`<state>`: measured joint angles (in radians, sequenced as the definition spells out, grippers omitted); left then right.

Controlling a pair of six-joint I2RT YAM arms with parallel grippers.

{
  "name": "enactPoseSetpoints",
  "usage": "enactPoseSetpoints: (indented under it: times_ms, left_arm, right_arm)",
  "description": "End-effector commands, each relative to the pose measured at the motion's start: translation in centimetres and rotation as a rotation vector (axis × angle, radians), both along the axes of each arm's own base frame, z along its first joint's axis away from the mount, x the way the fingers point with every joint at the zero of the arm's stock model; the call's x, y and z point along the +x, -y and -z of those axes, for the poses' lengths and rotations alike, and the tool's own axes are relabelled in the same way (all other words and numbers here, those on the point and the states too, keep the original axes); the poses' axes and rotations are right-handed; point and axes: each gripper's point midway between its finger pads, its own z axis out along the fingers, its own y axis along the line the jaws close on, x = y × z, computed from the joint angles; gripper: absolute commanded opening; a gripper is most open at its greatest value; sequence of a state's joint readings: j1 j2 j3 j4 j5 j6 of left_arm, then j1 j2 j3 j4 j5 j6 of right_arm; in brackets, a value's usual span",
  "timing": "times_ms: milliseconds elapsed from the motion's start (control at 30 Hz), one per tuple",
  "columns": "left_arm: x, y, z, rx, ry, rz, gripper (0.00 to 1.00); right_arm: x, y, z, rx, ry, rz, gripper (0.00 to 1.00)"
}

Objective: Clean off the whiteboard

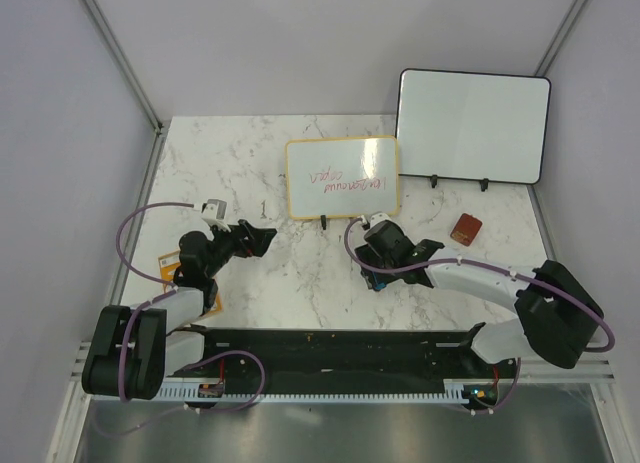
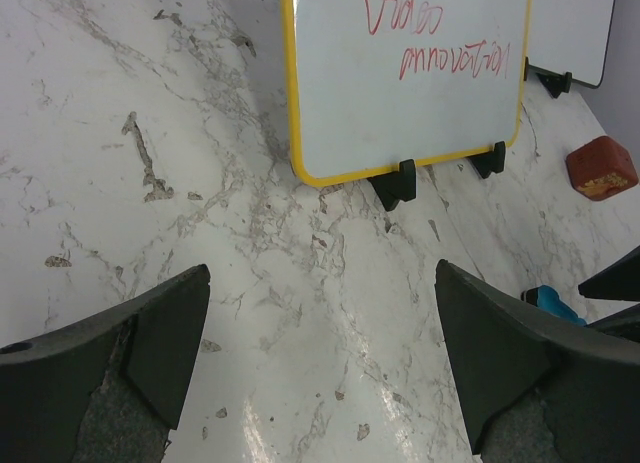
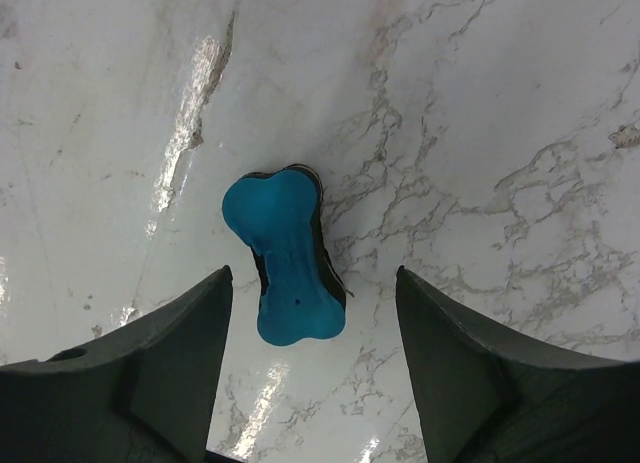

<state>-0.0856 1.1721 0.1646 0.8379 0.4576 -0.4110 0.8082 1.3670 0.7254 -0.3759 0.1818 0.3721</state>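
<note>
The whiteboard (image 1: 342, 178) has a yellow frame and black feet, and stands upright at the table's middle back with red handwriting on it. It also fills the top of the left wrist view (image 2: 405, 73). A blue bone-shaped eraser (image 3: 285, 258) lies flat on the marble. My right gripper (image 3: 312, 278) hangs over the eraser's near end, jaws apart, one finger on each side, touching neither. From above, the right gripper (image 1: 377, 271) is just in front of the whiteboard. My left gripper (image 2: 322, 283) is open over bare marble, left of the board (image 1: 258, 238).
A larger black-framed whiteboard (image 1: 472, 126) stands at the back right. A small red-brown block (image 1: 466, 228) lies in front of it, and is also seen in the left wrist view (image 2: 600, 168). An orange tag (image 1: 163, 267) lies beside the left arm.
</note>
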Motion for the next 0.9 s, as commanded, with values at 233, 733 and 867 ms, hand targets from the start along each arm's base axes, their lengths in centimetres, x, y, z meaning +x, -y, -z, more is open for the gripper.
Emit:
enactPoseSetpoints:
  times_ms: [233, 733, 867]
  left_arm:
    - [0.6, 0.2, -1.1, -0.013, 0.019, 0.004, 1.0]
    - [0.9, 0.0, -0.9, -0.015, 0.001, -0.014, 1.0]
    - [0.9, 0.1, -0.7, -0.015, -0.009, -0.009, 1.0]
  right_arm:
    - [0.2, -0.2, 1.7, 0.01, 0.0, 0.04, 0.53]
    - [0.6, -0.2, 2.1, 0.009, 0.009, 0.065, 0.26]
    - [0.7, -0.5, 1.2, 0.033, 0.023, 0.063, 0.39]
